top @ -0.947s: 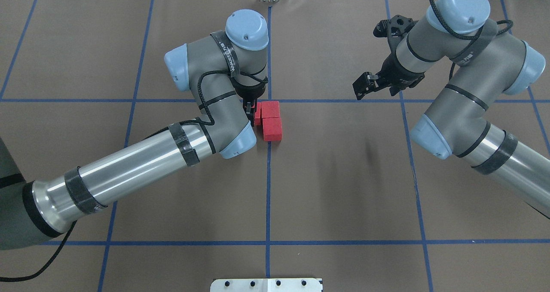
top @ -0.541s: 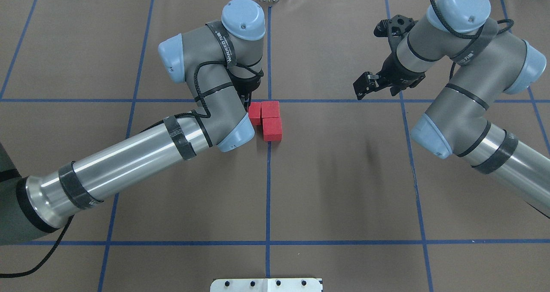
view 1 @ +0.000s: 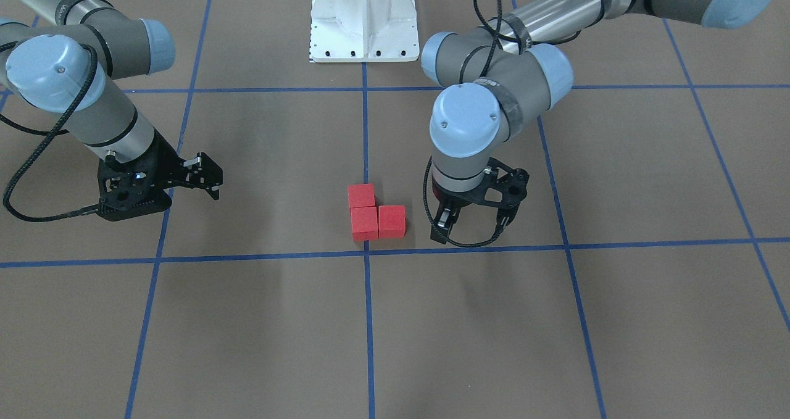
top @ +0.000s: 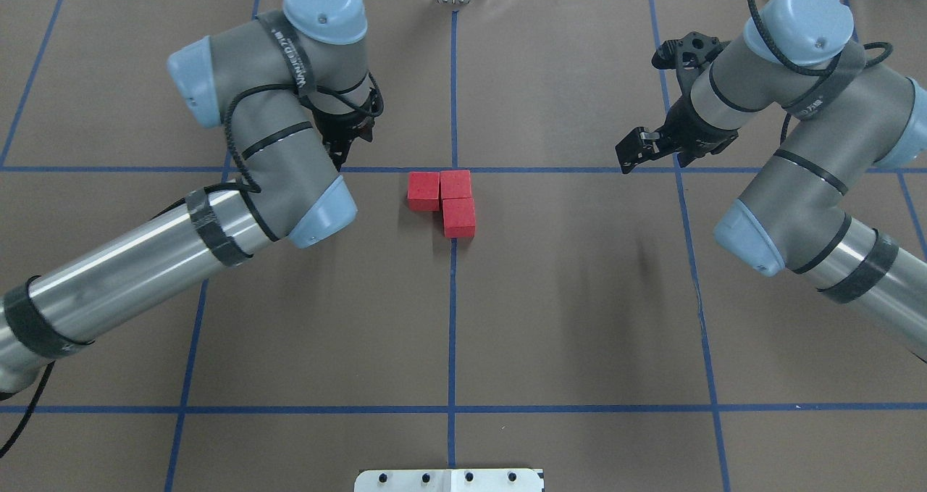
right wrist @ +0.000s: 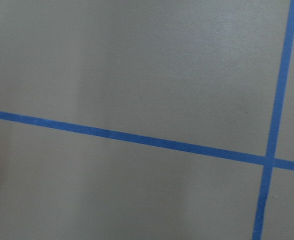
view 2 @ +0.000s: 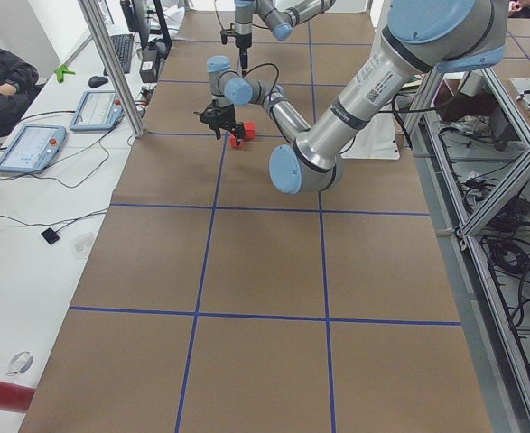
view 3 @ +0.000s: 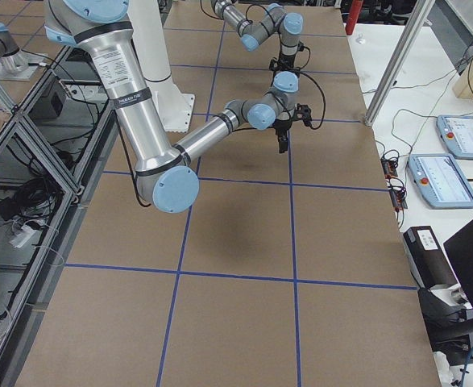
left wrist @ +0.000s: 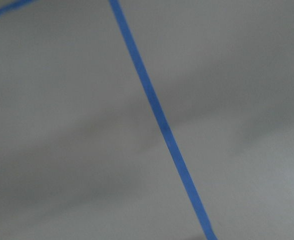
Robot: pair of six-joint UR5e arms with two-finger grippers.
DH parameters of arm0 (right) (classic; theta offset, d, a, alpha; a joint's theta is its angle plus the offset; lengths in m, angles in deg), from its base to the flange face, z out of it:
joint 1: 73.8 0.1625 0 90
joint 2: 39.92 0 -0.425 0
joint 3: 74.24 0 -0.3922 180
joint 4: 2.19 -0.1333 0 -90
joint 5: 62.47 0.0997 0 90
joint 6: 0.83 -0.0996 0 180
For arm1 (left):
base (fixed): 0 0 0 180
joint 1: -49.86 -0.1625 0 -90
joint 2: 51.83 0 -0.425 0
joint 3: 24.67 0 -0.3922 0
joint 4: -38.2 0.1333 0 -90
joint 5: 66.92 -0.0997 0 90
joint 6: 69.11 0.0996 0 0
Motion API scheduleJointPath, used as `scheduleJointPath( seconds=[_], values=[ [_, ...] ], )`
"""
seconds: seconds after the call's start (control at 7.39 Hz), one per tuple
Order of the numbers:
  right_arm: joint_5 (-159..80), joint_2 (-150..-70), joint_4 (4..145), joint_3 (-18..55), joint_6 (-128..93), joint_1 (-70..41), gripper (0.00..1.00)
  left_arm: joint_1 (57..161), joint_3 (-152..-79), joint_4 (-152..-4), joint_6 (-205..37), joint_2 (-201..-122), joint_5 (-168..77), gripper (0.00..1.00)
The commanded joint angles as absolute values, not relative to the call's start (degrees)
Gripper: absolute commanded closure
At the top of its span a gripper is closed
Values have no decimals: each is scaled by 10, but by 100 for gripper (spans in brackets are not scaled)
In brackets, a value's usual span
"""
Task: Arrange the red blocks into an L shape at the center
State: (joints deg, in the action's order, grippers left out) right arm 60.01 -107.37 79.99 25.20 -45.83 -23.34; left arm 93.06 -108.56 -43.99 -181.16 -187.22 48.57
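Brown paper floor (top: 579, 296) gridded in blue tape, spreading out from the white bolted base plate (top: 449, 480) at the robot's foot. Farther out, three small bright-red matte cubes, the red blocks (top: 455, 185), packed side against side: two in a row along the cross tape, the third tucked on the robot side of the right-hand one. Reads as a complete L with legs of equal reach, so no real long axis to line up with. Just beyond, meeting the far edge of that row, the center crossing of blue tape lines (top: 453, 169), the fore-and-aft tape running under the right-hand pair.

Farther still, past the cross tape, the black two-finger left gripper (view 1: 470, 229): fingers spread, nothing between them, clear of the cubes. Seen from it, the L toward the robot's right and a little back toward the base; near, not touching. Well apart on the opposite side, the black right gripper (top: 631, 153), about level with the cross tape. Cannot tell whether spread or closed; nothing red at its tips. On both wrist cameras, only bare floor and tape.

Left gripper nearer by a clear margin, so probably the one for any last nudge, meeting the left-hand cube first. Otherwise, only a matter of backing off without brushing that cube.
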Motion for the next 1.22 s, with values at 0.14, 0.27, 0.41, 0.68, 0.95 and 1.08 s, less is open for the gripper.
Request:
scheduleJointPath(
  seconds=[0.14,0.27,0.41,0.68,0.95,1.08],
  values=[
    [597,-1152,737,251,-450,-177,1,990,-1261,-449,-1492,-1668,487,0],
    [600,-1180,721,249,-436,-146,1,1019,-1287,-464,-1374,-1618,490,0],
    [605,-1205,721,249,-386,-116,1,1053,-1300,-482,-1270,-1584,493,0],
    [654,-1234,722,218,-274,-38,1,1155,-1301,-484,-1051,-1529,541,0],
    [730,-1249,722,157,-155,54,1,1251,-1290,-485,-834,-1457,571,0],
    [732,-1268,724,148,-110,82,1,1304,-1276,-494,-779,-1430,573,0]
  ],
)
